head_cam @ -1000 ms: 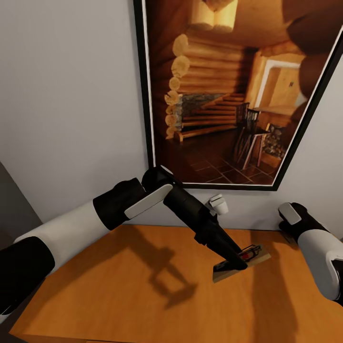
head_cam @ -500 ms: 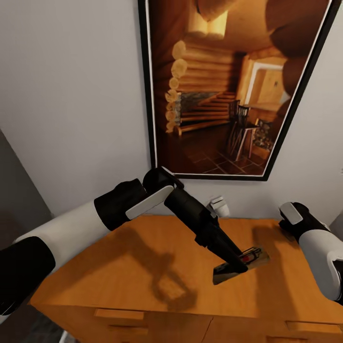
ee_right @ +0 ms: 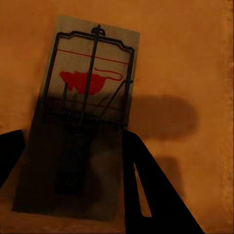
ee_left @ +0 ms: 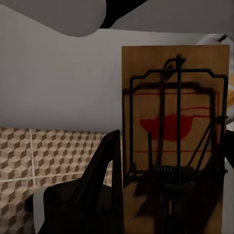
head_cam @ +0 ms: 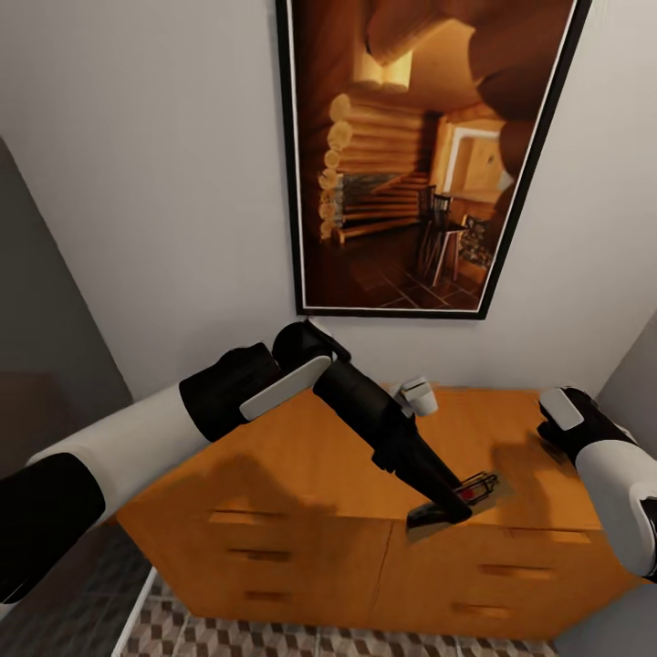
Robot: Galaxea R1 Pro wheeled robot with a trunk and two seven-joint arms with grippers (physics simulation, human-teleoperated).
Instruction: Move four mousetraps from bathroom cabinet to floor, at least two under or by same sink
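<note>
My left gripper (head_cam: 452, 507) is shut on a tan mousetrap (head_cam: 480, 488) with a dark wire bar and red mark, held tilted in the air above the front edge of the orange-brown cabinet (head_cam: 301, 456). In the left wrist view that mousetrap (ee_left: 175, 97) stands between the black fingers (ee_left: 105, 165), with the cube-patterned bathroom floor (ee_left: 48, 151) beyond. The right wrist view has my right gripper (ee_right: 73, 141) shut on a second mousetrap (ee_right: 92, 68), close over the orange cabinet wood (ee_right: 185, 58). The sink is out of view.
A large framed picture of a log cabin (head_cam: 411, 155) hangs on the grey wall above the cabinet. A small white fitting (head_cam: 418, 396) is part of my left arm's wrist. Drawer fronts with bar handles (head_cam: 265, 538) face me. Patterned floor tiles (head_cam: 228, 631) lie below.
The camera has drawn back from the cabinet, so its drawer fronts and the floor tiles have come into sight. Both arms keep their pose, and the left gripper still grips its mousetrap.
</note>
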